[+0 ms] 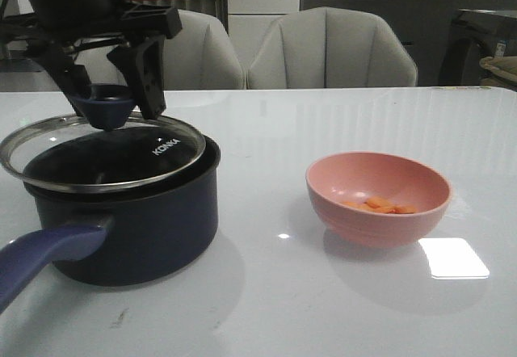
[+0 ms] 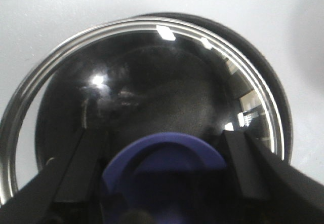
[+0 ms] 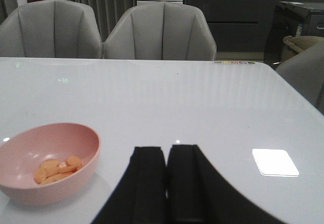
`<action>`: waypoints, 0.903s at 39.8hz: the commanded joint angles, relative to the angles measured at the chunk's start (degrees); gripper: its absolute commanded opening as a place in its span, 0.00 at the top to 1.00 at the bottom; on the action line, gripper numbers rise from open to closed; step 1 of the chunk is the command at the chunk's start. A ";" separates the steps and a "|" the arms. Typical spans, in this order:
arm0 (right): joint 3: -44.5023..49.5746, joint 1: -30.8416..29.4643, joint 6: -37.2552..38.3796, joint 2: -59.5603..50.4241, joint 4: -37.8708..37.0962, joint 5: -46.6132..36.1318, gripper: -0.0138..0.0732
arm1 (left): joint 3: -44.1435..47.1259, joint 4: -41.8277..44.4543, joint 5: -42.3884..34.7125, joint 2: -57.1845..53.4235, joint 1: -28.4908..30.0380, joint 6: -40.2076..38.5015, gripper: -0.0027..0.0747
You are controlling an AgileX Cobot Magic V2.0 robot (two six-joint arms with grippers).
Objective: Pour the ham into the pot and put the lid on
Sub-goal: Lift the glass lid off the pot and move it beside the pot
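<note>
The left gripper [image 1: 113,90] pinches the knob of the lid [image 1: 105,151], its jaws closed on either side, holding the glass tilted just over the pot [image 1: 129,220] so the mouth can be opened. The ham [image 1: 378,205] lies unpoured in the pink bowl [image 1: 378,199] on the counter [image 1: 323,308], well apart from the pot. The right gripper [image 3: 167,183] waits near the bowl, jaws pressed together and holding nothing.
</note>
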 commanded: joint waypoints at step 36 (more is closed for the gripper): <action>0.64 0.11 -0.15 -1.17 -0.64 -4.72 0.68 | 21.65 2.65 -14.66 -21.78 22.17 -0.23 0.55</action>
